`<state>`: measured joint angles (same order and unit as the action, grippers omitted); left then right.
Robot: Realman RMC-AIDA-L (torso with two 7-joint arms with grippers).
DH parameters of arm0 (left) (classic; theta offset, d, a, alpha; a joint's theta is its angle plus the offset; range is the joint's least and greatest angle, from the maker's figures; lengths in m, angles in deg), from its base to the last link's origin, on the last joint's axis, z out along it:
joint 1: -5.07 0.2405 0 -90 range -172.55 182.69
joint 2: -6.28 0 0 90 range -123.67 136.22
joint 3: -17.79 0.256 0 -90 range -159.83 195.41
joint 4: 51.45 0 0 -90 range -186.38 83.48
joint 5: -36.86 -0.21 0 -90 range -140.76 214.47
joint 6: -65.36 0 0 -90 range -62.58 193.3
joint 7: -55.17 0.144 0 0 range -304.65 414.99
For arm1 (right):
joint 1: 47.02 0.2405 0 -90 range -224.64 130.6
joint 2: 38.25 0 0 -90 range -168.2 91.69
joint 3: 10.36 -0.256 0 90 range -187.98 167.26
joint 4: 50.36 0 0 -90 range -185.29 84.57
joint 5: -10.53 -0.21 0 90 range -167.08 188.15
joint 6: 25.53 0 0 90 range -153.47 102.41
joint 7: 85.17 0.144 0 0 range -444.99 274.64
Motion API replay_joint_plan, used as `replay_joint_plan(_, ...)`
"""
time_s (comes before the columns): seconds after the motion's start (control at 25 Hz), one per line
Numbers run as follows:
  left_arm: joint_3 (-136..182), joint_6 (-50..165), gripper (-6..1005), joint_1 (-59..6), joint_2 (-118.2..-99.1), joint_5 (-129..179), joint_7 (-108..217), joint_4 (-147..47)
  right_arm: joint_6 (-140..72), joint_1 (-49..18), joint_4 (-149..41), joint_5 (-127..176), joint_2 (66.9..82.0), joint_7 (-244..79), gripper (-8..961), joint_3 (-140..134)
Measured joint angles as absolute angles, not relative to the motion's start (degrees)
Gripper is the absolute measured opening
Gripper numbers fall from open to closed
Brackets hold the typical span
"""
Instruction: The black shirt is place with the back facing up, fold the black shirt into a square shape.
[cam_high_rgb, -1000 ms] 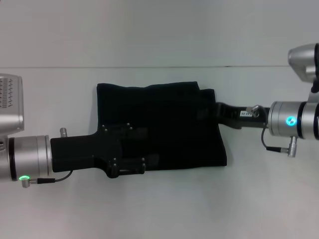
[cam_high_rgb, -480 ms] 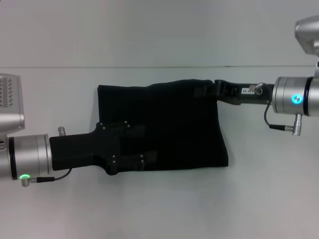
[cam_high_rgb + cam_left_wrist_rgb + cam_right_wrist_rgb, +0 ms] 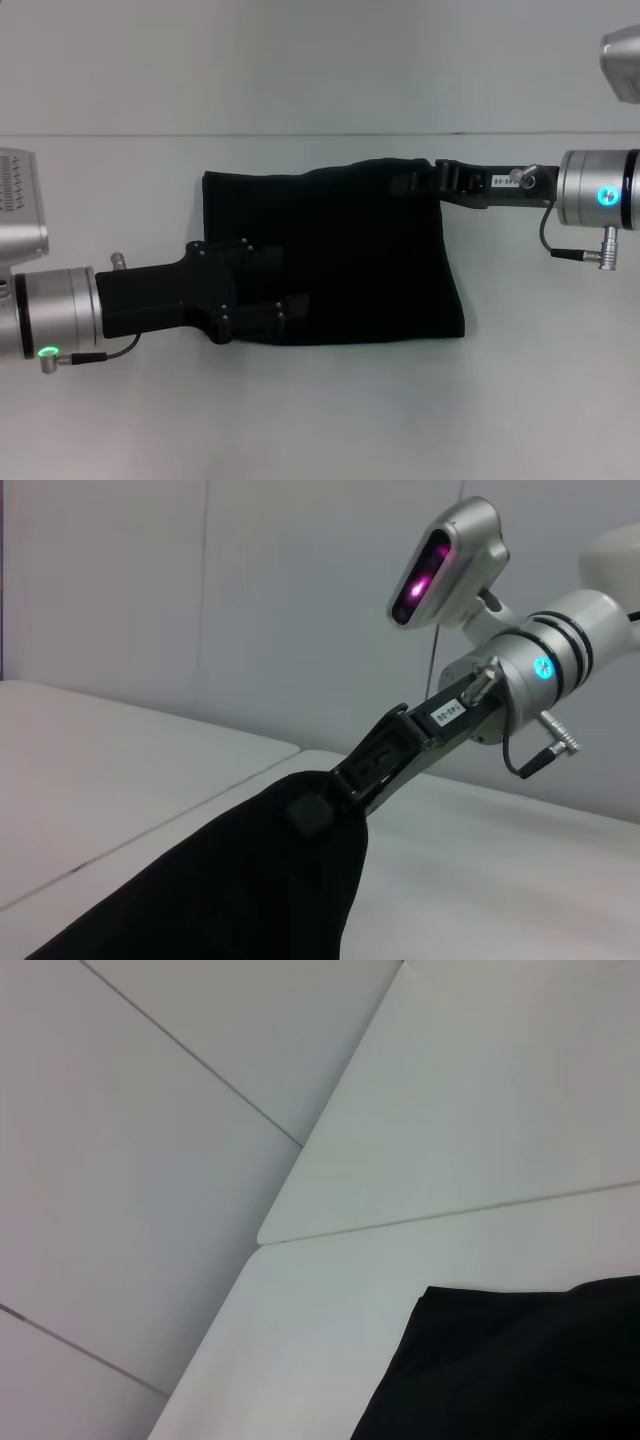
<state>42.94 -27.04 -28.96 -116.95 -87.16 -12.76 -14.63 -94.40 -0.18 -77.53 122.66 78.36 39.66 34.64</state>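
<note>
The right gripper (image 3: pixel 420 181) is clamped on the far right corner of the large matte black fabric shirt (image 3: pixel 350 260), with that corner raised. The left gripper (image 3: pixel 285 290) lies over the shirt's near left part; its jaws are open. The shirt rests partly folded on the white table (image 3: pixel 320 420). In the left wrist view the right gripper (image 3: pixel 335 795) pinches the lifted cloth (image 3: pixel 230 890). A seam line crosses the table behind the shirt.
</note>
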Motion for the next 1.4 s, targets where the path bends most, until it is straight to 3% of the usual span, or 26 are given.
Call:
replay_joint_plan(0.2, 42.9, -26.7, 721, -29.0, -116.95, -87.2, -12.8, -14.6, -95.4, 0.3, -78.5, 122.7, 77.55, 39.6, 39, 34.7)
replay_joint_plan(0.72, 42.8, -25.7, 721, -29.4, -116.95, -87.2, -13.5, -14.6, -98.5, 1.1, -84.7, 122.7, 77.84, 40.1, 49, 36.9)
replay_joint_plan(1.2, 42.8, -25.6, 722, -29.5, -116.93, -87.2, -14.2, -14.6, -100.0, 0.9, -85.8, 122.8, 76.62, 41.1, 58, 37.0)
replay_joint_plan(1.4, 42.8, -25.5, 722, -29.5, -117.1, -87.2, -14.7, -14.6, -99.0, -1.1, -84.8, 124.9, 77.27, 40.7, 62, 37.0)
